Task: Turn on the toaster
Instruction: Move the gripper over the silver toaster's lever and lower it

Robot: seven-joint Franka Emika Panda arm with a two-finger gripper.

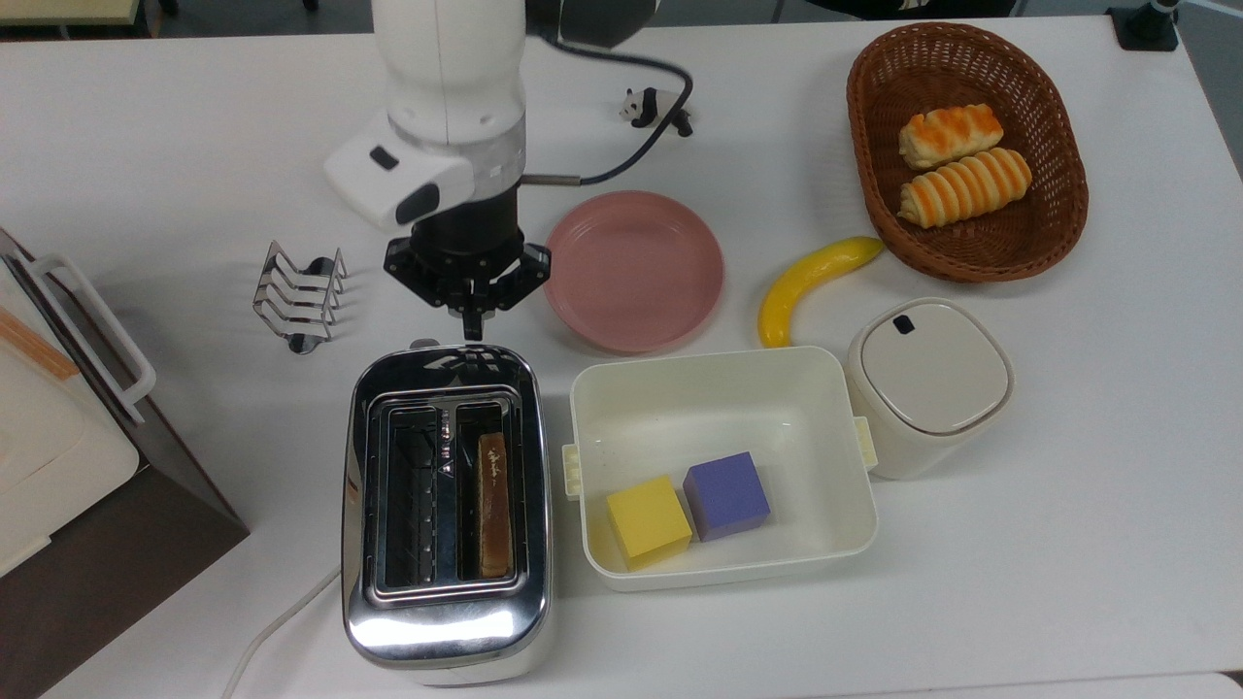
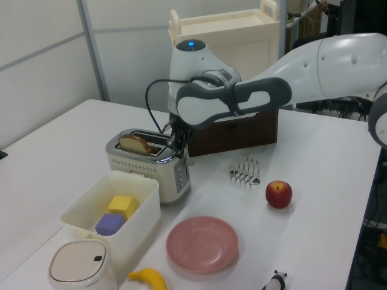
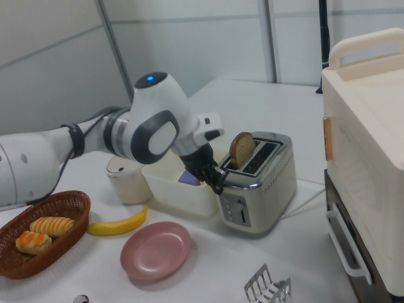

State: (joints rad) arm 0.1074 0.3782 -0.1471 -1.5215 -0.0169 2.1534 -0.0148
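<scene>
Gripper (image 1: 472,328) at centre left of the top view, fingers pressed together, just above the toaster (image 1: 446,505) end, bread (image 1: 494,504) inside.

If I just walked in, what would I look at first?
Probably the big white robot arm, its black claw pinched shut just above the end of the shiny toaster with a slice of toast in one slot. Next, the brown basket with two bread rolls in the top view's upper right corner.

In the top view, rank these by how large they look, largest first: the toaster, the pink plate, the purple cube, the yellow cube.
1. toaster
2. pink plate
3. purple cube and yellow cube: they look alike in size, so no ranking between them.
</scene>
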